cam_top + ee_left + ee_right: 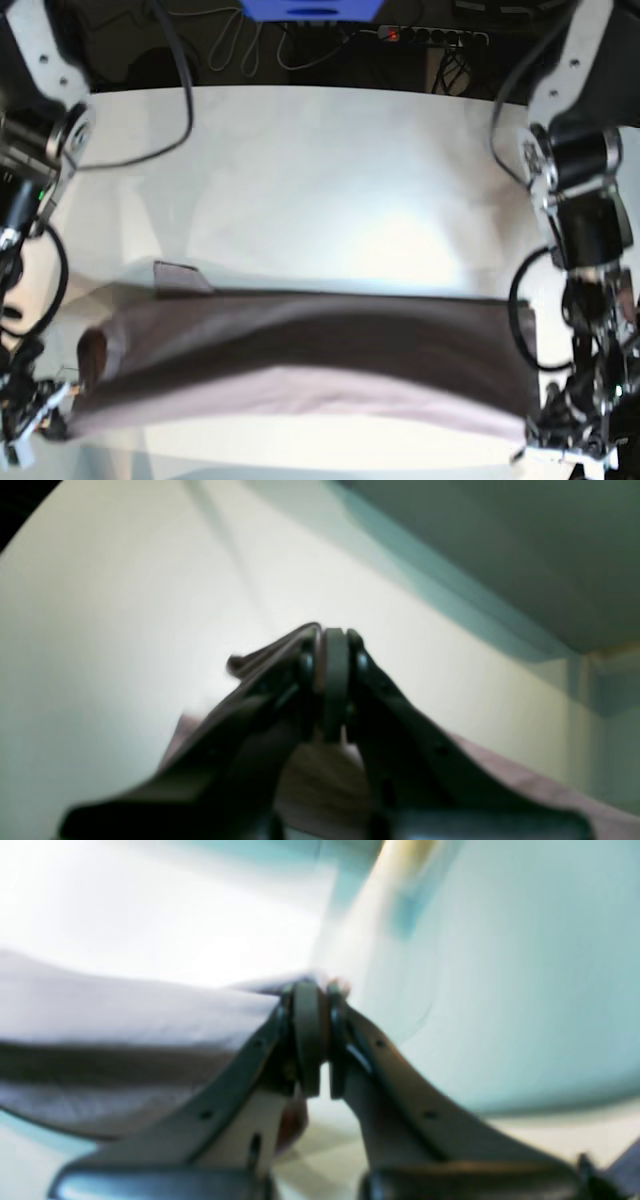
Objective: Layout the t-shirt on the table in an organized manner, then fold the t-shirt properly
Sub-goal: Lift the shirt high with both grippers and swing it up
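Both wrist views blurred; left gripper [334, 680] and right gripper [316, 1040] clench the t-shirt [300, 360]

Item: t-shirt [300, 360], stretched between my two grippers, along the near edge of the table [320, 180]. Left gripper [332, 645]: cloth pinched at its tips, the rest trailing behind and beneath my jaws. Right gripper [312, 1000]: cloth at its tips, spreading leftward. Ahead of both jaws: tabletop.
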You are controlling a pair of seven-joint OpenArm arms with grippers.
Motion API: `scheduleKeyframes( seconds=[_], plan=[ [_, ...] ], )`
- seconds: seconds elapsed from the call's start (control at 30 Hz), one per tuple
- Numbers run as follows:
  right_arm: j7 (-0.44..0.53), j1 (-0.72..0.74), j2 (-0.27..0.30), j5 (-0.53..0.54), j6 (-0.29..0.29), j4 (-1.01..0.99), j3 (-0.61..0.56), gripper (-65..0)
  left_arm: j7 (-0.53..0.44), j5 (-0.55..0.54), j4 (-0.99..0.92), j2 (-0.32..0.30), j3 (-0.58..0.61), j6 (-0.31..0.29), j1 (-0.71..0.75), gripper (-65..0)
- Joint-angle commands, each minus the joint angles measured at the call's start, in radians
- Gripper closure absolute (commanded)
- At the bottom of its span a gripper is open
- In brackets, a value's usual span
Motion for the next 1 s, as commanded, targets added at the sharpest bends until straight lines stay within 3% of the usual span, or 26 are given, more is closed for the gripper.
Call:
scheduleKeyframes(
  seconds=[0.0, 0.17, 0.4, 0.6, 0.7, 0.83, 0.97],
  plan=[
    [0.035, 0.078, 0.033, 0.012, -0.004, -0.014, -0.01, 0.0, -0.046, -0.001, -0.018, -0.008, 0.017, 0.0, -0.089, -0.1],
    [0.04, 0.253, 0.074, 0.014, -0.004, -0.123, -0.05, 0.0, -0.108, -0.001, -0.149, -0.008, 0.092, 0.004, -0.276, -0.1],
    [0.038, 0.474, 0.074, 0.014, -0.01, -0.163, -0.056, 0.0, -0.122, -0.003, -0.245, -0.007, 0.102, 0.004, -0.513, -0.1],
    [0.028, 0.543, 0.078, 0.014, -0.009, -0.158, -0.053, 0.0, -0.112, -0.012, -0.242, -0.01, 0.095, -0.002, -0.54, -0.1],
    [0.026, 0.473, 0.102, 0.018, -0.004, -0.14, -0.037, 0.0, -0.112, -0.014, -0.233, -0.016, 0.092, -0.002, -0.45, -0.1],
    [0.026, 0.249, 0.104, 0.021, -0.004, 0.015, 0.024, 0.0, -0.108, -0.055, -0.124, -0.017, 0.042, -0.002, -0.253, -0.1],
    [0.028, -0.024, 0.044, 0.061, -0.004, 0.203, 0.081, 0.0, -0.108, -0.07, -0.026, -0.017, -0.01, -0.003, -0.048, -0.1]
  ],
)
